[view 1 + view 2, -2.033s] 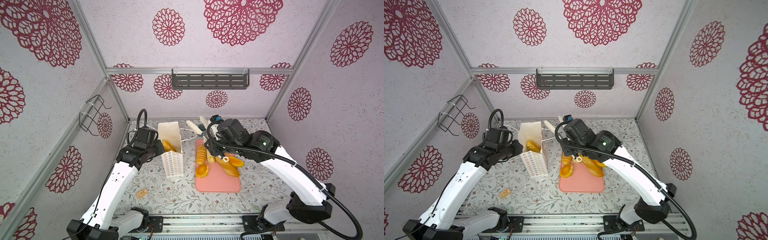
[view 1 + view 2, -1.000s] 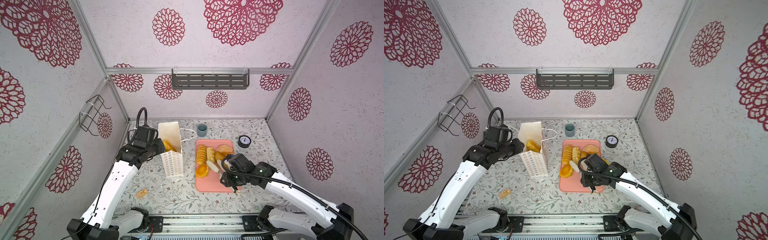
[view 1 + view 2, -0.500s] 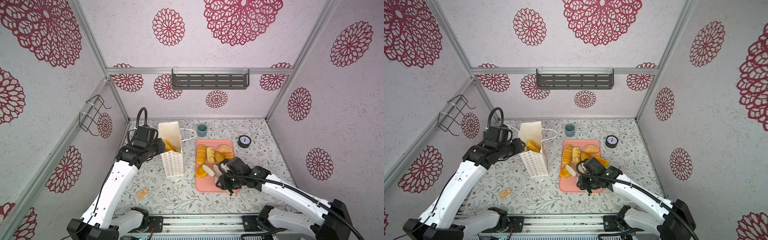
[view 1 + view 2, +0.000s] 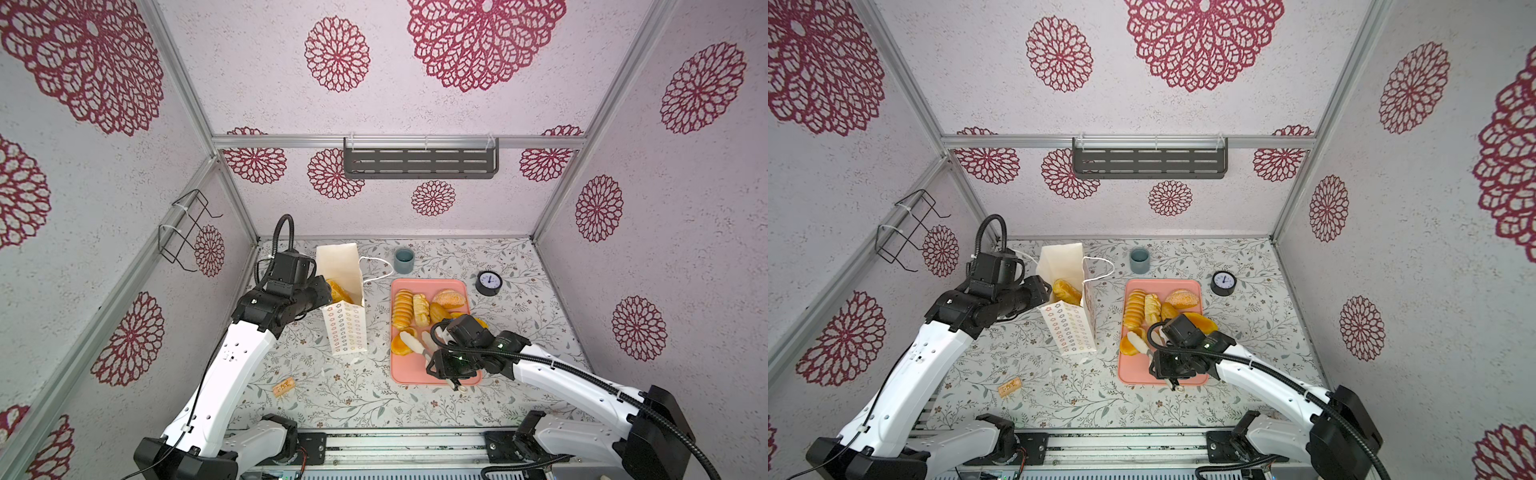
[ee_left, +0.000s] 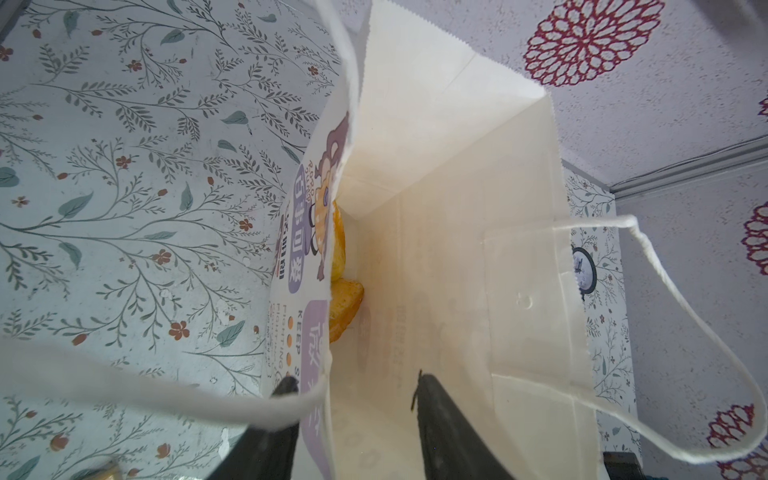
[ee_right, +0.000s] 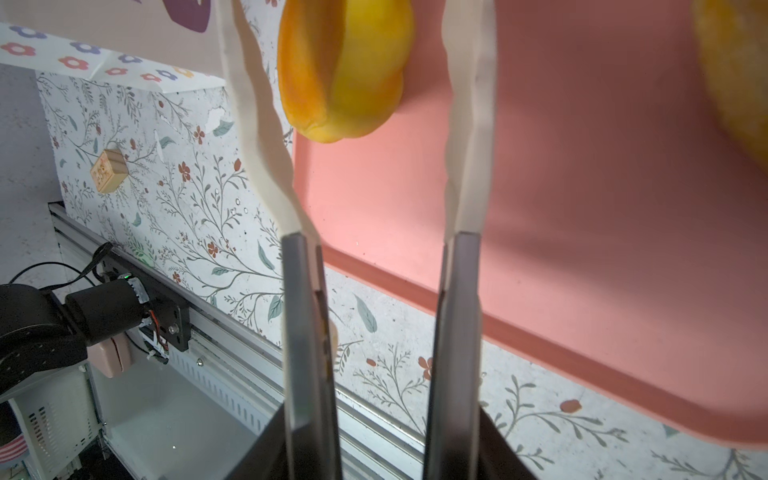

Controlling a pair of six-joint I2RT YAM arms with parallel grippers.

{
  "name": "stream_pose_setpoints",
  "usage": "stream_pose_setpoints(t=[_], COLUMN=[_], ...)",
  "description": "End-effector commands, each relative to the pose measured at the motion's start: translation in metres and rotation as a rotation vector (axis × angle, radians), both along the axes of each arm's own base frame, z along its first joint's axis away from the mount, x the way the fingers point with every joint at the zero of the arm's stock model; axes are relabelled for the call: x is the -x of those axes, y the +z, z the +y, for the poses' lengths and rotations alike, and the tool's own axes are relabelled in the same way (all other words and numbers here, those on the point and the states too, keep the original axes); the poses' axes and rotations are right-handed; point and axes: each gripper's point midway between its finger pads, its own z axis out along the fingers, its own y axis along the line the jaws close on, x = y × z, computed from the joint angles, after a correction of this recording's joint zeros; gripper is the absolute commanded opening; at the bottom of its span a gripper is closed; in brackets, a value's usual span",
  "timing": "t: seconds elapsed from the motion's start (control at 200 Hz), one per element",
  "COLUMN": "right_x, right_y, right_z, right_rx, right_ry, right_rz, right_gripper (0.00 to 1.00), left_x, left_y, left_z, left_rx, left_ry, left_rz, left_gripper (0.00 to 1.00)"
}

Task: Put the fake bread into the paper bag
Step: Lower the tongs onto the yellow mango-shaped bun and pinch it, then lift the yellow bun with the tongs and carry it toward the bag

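The right gripper [image 4: 414, 338] stands with its long cream padded fingers [image 6: 469, 124] parted over the near end of the smooth salmon-pink plastic tray [image 4: 411, 370], holding nothing. A glossy flat orange-yellow toy pastry [image 6: 345, 70] lies between the tips, clear of one pad. Further along the tray sits more fake bread: a ridged golden loaf [image 4: 402, 308], a pale long roll [image 4: 421, 309] and a round brown bun [image 4: 449, 298]. The left gripper [image 5: 355, 388] is parted too, its dark fingers [image 5: 432, 415] either side of the printed broad wall of the tall cream-white paper bag [image 5: 457, 187], not pinching it. Two golden pastries [image 5: 343, 307] lie inside the upright bag, whose white cord handle [image 5: 685, 311] hangs loose.
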Motion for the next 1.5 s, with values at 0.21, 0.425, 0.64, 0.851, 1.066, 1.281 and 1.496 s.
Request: stream_pose_setpoints(t=[0.21, 0.425, 0.64, 0.851, 1.066, 1.281, 1.496], right_x=[-0.011, -0.014, -0.016, -0.016, -0.014, -0.011, -0.012], right_y=[0.004, 0.0, -0.001, 0.002, 0.008, 0.023, 0.047], right_z=[0.016, 0.02, 0.023, 0.021, 0.016, 0.01, 0.004], right_rx=[-0.057, -0.05, -0.051, -0.055, -0.056, -0.066, -0.076], right_ry=[0.004, 0.013, 0.018, 0.015, 0.004, -0.006, -0.021], right_rz=[-0.014, -0.008, -0.007, -0.013, -0.023, -0.049, -0.098], right_gripper=[0.46, 0.46, 0.46, 0.36, 0.29, 0.25, 0.23], left_x=[-0.001, -0.001, -0.002, -0.003, -0.004, -0.004, -0.005], left_y=[-0.002, -0.002, -0.001, 0.0, 0.0, 0.004, 0.006], left_z=[0.002, 0.004, 0.003, 0.003, 0.003, 0.003, 0.002], left_rx=[-0.006, -0.009, -0.007, -0.006, -0.006, -0.007, -0.004], left_ry=[0.007, 0.01, 0.009, 0.008, 0.009, 0.01, 0.01], left_rz=[-0.007, -0.007, -0.008, -0.009, -0.01, -0.016, -0.02], left_gripper=[0.49, 0.49, 0.49, 0.49, 0.49, 0.46, 0.39])
